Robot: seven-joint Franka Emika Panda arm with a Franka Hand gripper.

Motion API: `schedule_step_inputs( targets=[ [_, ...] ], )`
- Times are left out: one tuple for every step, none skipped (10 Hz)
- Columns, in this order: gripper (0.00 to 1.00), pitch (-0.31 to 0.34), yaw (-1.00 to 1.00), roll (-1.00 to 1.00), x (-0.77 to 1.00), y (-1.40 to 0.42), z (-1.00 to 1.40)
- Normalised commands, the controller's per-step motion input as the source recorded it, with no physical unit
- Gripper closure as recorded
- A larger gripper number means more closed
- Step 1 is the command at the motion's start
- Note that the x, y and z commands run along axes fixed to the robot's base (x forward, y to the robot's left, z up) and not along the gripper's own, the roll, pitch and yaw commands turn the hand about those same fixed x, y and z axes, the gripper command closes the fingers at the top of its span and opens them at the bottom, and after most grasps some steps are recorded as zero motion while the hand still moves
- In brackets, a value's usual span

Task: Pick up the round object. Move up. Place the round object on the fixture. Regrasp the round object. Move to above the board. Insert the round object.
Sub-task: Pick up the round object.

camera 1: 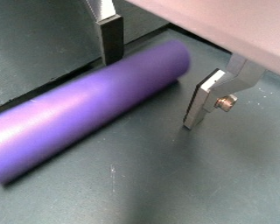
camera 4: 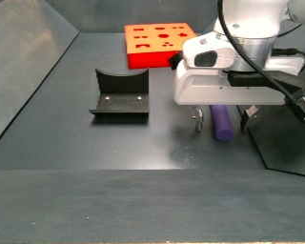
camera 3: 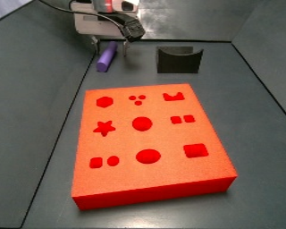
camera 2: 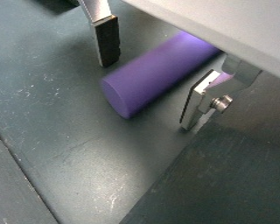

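The round object, a smooth purple peg (camera 1: 84, 105), lies flat on the dark floor and shows in both wrist views (camera 2: 154, 74). My gripper (camera 1: 152, 91) is open and low over it, with one finger (camera 1: 112, 39) on each side of the peg's end and a gap between the pads and the peg. In a side view the gripper (camera 3: 110, 40) hangs over the peg (camera 3: 106, 59), left of the fixture (camera 3: 179, 59) and behind the orange-red board (camera 3: 146, 134). In a side view the peg (camera 4: 223, 124) lies between the fingers.
The dark fixture (camera 4: 119, 95) stands to one side of the peg, apart from it. The board (camera 4: 159, 43) with its shaped holes lies farther off. Dark walls enclose the floor.
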Motion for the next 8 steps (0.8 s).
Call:
schedule_step_inputs(
  targets=[
    [1.0, 0.0, 0.0, 0.0, 0.0, 0.0, 0.0],
    [1.0, 0.0, 0.0, 0.0, 0.0, 0.0, 0.0],
    [1.0, 0.0, 0.0, 0.0, 0.0, 0.0, 0.0],
    [1.0, 0.0, 0.0, 0.0, 0.0, 0.0, 0.0],
    [1.0, 0.0, 0.0, 0.0, 0.0, 0.0, 0.0],
    [1.0, 0.0, 0.0, 0.0, 0.0, 0.0, 0.0],
    [1.0, 0.0, 0.0, 0.0, 0.0, 0.0, 0.0],
    [1.0, 0.0, 0.0, 0.0, 0.0, 0.0, 0.0]
  ],
)
